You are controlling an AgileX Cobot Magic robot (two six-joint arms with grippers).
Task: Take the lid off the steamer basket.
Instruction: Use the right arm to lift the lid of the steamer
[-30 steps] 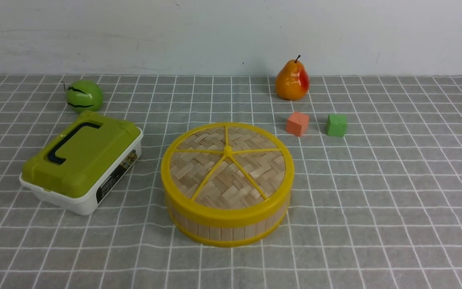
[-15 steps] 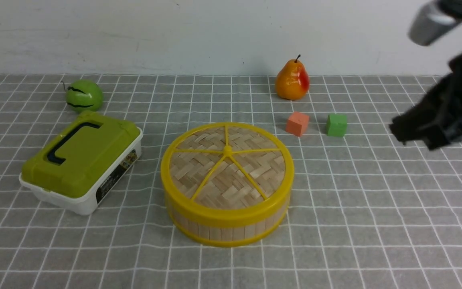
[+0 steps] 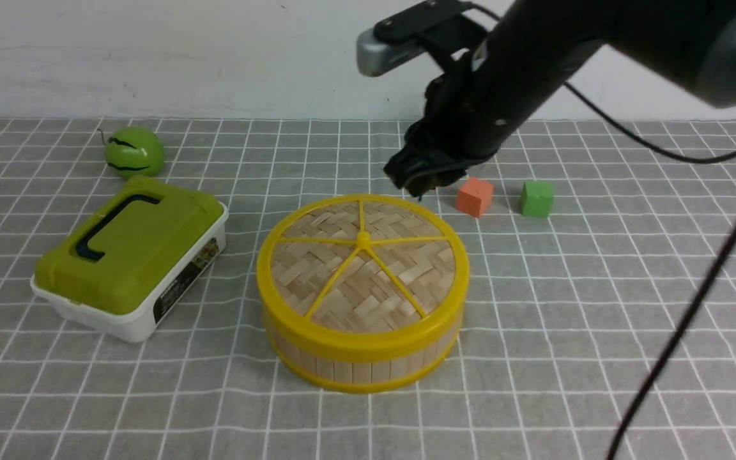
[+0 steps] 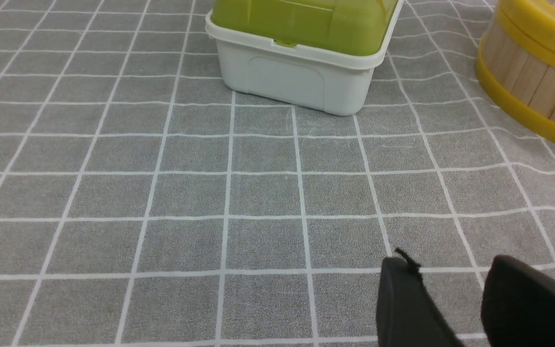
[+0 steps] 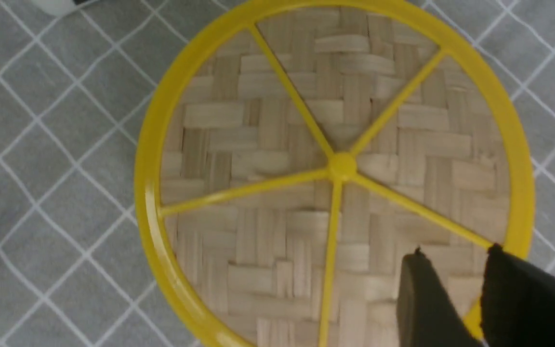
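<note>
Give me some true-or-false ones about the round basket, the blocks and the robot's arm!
1. The lid sits on the steamer basket. True.
2. The right end effector grips the knob. False: it is near the lid's rim, away from the knob, gripping nothing.
3. The orange block is left of the green block. True.
4. The white box is open. False: its green lid is on.

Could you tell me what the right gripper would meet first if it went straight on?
Most likely the lid, on its weave just inside the rim, where the right gripper points.
</note>
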